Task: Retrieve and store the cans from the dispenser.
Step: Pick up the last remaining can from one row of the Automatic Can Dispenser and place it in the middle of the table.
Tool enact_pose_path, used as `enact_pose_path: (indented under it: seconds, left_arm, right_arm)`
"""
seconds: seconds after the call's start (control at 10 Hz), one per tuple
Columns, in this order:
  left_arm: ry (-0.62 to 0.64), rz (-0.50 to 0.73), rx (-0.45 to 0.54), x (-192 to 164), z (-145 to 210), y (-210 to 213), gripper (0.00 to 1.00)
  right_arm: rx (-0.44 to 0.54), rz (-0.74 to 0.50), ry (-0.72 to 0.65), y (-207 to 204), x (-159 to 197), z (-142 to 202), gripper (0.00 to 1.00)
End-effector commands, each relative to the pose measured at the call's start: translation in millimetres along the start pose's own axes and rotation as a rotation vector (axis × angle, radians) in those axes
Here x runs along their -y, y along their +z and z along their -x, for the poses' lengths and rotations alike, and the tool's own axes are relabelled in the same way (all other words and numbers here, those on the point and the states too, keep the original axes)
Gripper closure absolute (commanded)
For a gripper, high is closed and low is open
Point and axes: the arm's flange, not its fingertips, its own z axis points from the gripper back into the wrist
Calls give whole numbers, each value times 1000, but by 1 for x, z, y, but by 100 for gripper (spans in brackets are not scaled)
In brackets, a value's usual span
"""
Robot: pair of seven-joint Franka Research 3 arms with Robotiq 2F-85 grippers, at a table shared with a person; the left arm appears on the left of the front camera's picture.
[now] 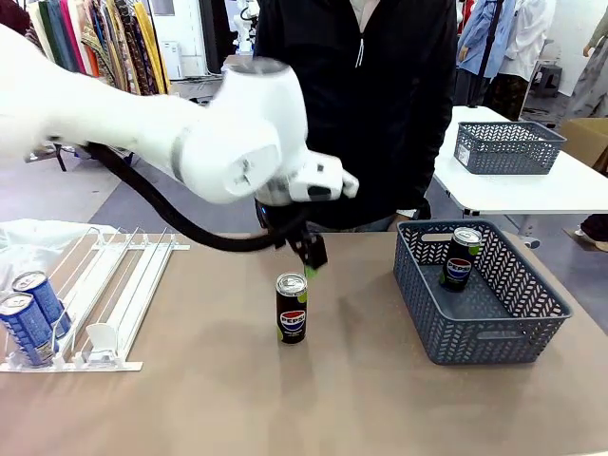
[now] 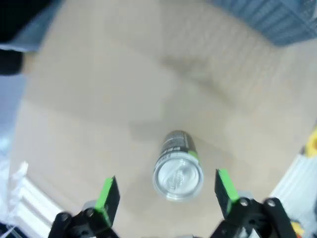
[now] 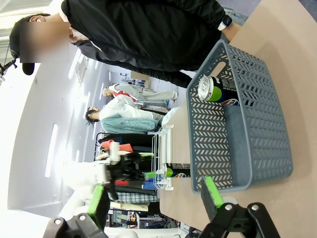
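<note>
Centrally on the table [image 1: 190, 408], a black Pepsi can [image 1: 292, 309] is seen standing upright, touched by nothing. The left tool [image 2: 165, 188] is held above it, spread wide and empty. The right tool [image 3: 154, 196] is likewise spread apart, with nothing gripped. A second black can [image 1: 461, 256] is contained in the grey basket [image 1: 494, 342]. Two blue cans [image 1: 38, 296] are lodged at the front of the dispenser [image 1: 133, 280].

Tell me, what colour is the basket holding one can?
The basket is grey-blue latticework; the front view shows it best.
</note>
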Motion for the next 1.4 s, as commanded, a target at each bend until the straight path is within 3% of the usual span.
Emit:
enact_pose_path:
  seconds: [0.0, 0.1, 0.4, 0.6, 0.8, 1.0, 1.1, 1.2, 1.3]
  left_arm:
    - [123, 8, 93, -21, 58, 79, 0]
    - [213, 39, 120, -42, 89, 115, 0]
    - [514, 317, 244, -122, 236, 185, 0]
    - [714, 526, 418, -165, 341, 190, 0]
    - [843, 758, 636, -191, 437, 168, 0]
    - [931, 918, 742, -204, 491, 142, 0]
    - [916, 952, 728, -208, 497, 130, 0]
    - [912, 949, 605, -208, 492, 125, 0]
    - [953, 904, 734, -199, 512, 141, 0]
  right_arm:
    - [-6, -7, 11, 1, -2, -1, 0]
    - [-6, -7, 11, 1, -2, -1, 0]
    - [-6, -7, 11, 1, -2, -1, 0]
    - [-6, -7, 11, 1, -2, -1, 0]
    - [-6, -7, 11, 1, -2, -1, 0]
    - [-6, -7, 11, 1, -2, -1, 0]
    - [-6, -7, 11, 1, -2, -1, 0]
    - [-6, -7, 11, 1, -2, -1, 0]
    - [-6, -7, 11, 1, -2, -1, 0]
